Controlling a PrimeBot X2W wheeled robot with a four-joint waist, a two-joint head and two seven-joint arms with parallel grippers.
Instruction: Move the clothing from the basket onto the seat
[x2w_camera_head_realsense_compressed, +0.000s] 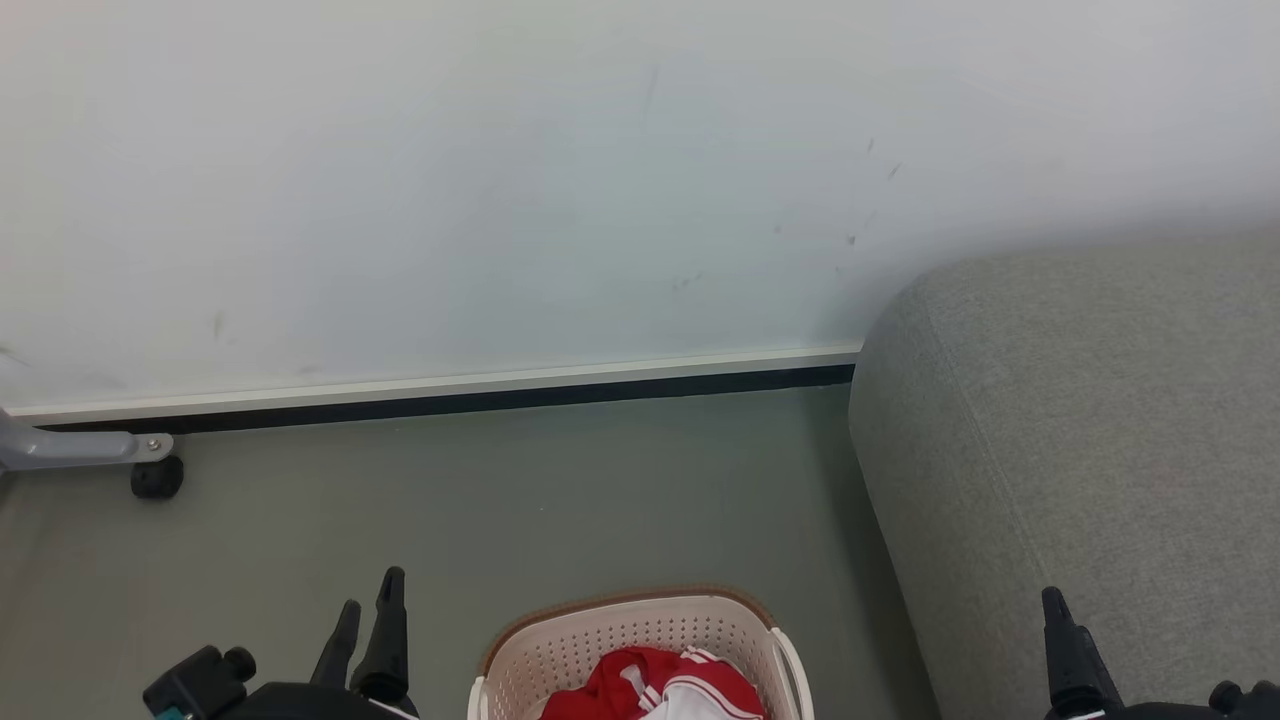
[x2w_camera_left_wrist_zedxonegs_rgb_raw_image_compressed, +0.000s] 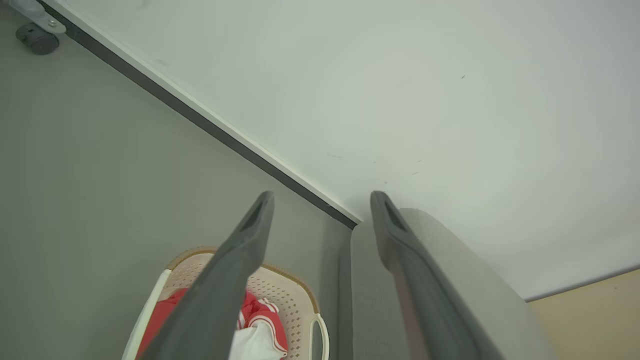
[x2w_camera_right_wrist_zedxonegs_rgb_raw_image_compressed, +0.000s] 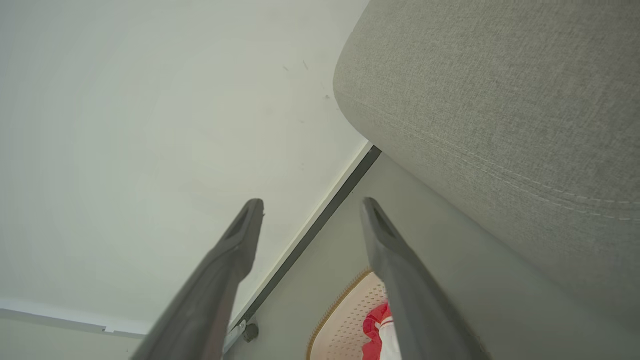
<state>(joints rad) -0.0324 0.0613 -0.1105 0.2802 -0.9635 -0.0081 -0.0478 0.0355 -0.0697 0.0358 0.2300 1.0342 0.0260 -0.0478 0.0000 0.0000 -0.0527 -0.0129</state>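
Head cam: basket (x2w_camera_head_realsense_compressed: 620, 603) sits on the floor (x2w_camera_head_realsense_compressed: 550, 490) at bottom centre of the frame, cut off by the lower edge. Clothing (x2w_camera_head_realsense_compressed: 640, 685) is inside it: a red bundle w/ white stripes and a white panel, bunched toward the basket's right half. All I see of it lies in the basket. Seat (x2w_camera_head_realsense_compressed: 1080, 430) takes the right side of the frame, grey fabric w/ a rounded corner. It stands near the basket's right, w/ a strip of floor between them.

Left tool (x2w_camera_left_wrist_zedxonegs_rgb_raw_image_compressed: 322, 200): in the left wrist cam I see it fully spread, both dark fingers wide apart, gripping nothing. One finger crosses in front of the basket and clothing, the other in front of the seat's corner. In the head cam it's at lower left, fingers pointing up the frame, left of the basket and apart from it.

Right tool (x2w_camera_right_wrist_zedxonegs_rgb_raw_image_compressed: 312, 207): same in the right wrist cam, fingers splayed wide, empty. Basket rim and a bit of red show at bottom centre there. Head cam has one of its fingers at lower right, in front of the seat fabric; can't tell if it touches.

Bkgd: pale wall (x2w_camera_head_realsense_compressed: 500, 180) across the top, w/ white skirting and a dark strip (x2w_camera_head_realsense_compressed: 450, 385) where it meets the floor. At far left, a grey metal leg (x2w_camera_head_realsense_compressed: 70, 447) w/ a black caster (x2w_camera_head_realsense_compressed: 157, 478) stands on the floor, well apart from the basket.
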